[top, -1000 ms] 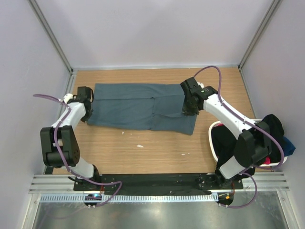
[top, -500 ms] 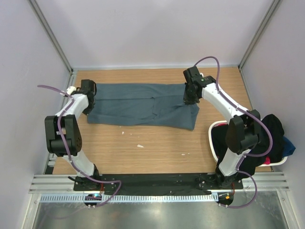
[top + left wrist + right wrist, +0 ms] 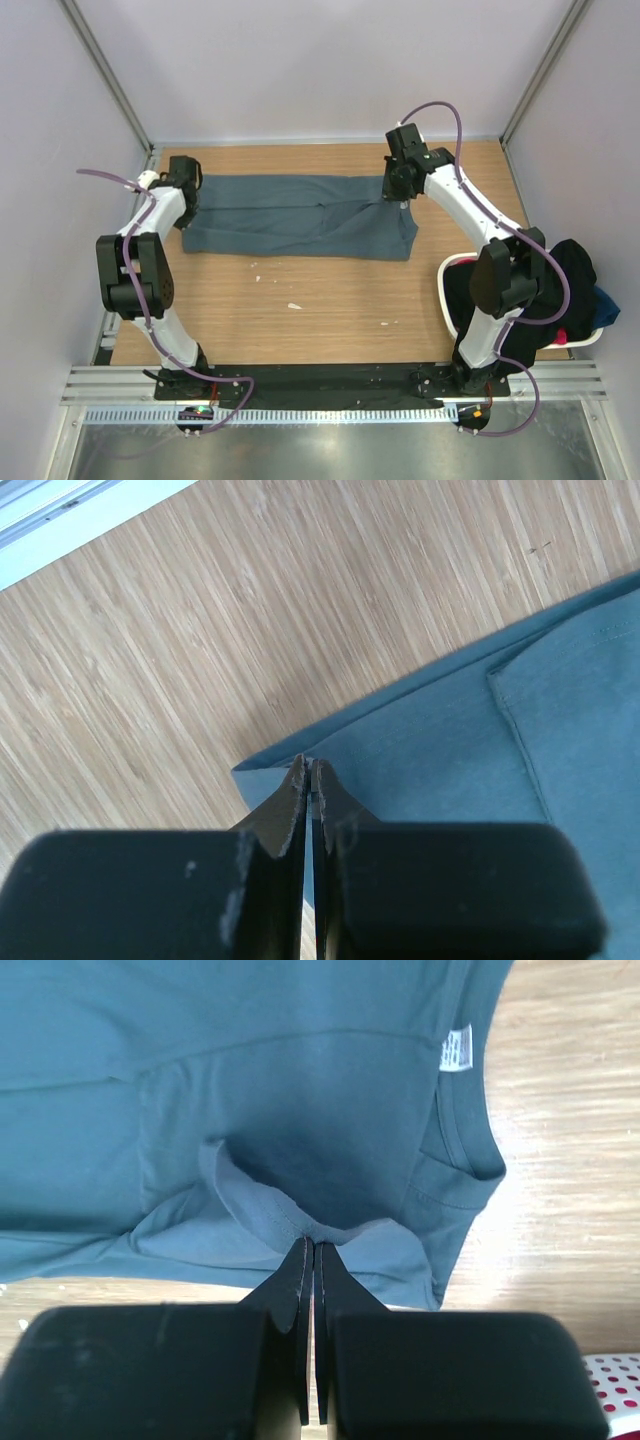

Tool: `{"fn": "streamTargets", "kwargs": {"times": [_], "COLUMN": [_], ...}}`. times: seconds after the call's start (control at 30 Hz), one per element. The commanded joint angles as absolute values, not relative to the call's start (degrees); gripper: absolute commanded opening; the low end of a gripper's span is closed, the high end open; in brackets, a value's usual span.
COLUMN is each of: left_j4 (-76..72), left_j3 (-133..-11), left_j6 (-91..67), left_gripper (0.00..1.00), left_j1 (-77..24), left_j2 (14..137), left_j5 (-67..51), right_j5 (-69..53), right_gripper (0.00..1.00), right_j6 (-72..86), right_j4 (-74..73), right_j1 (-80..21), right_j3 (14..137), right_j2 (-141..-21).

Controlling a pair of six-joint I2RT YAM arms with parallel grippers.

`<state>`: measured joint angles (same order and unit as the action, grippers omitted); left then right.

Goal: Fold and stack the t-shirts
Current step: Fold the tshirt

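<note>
A slate blue-grey t-shirt lies as a long folded strip across the far part of the wooden table. At its left end my left gripper is shut, and in the left wrist view its tips pinch the t-shirt's corner. At the right end my right gripper is shut too. Cloth of the t-shirt puckers into its tips. The round neck with a white label lies just beyond those tips.
A white laundry basket stands at the right table edge beside the right arm, holding black, blue and red clothes. Small white scraps lie mid-table. Walls close in the far, left and right sides.
Both grippers have moved toward the far wall with the shirt's near edge in them, laying it over the rest. The shirt is now a narrower strip.
</note>
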<state>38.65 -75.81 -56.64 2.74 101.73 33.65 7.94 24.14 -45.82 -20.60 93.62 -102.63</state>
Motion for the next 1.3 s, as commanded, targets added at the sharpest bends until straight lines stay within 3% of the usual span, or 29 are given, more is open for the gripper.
{"fn": "streamTargets", "kwargs": {"times": [0.0,0.33,1.27], "left_j4": [39.6,38.1,31.6], "left_j3": [-77.8,-76.3,-81.7], "left_j6": [-58.8,-58.9,-54.9], "left_gripper": [0.0,0.0,0.0], "left_j1": [2.9,5.1,5.2], "left_j2": [101.4,97.9,105.5], "left_j5": [37.0,36.9,34.9], "right_j5": [6.9,6.6,10.7], "right_gripper": [0.01,0.01,0.01], "right_j6": [22.8,23.5,19.4], "right_j4": [-43.7,-40.7,-40.1], "right_j1": [-20.3,-20.3,-18.0], "right_j3": [97.3,92.3,97.5], "right_j2": [-99.1,-93.4,-100.1]}}
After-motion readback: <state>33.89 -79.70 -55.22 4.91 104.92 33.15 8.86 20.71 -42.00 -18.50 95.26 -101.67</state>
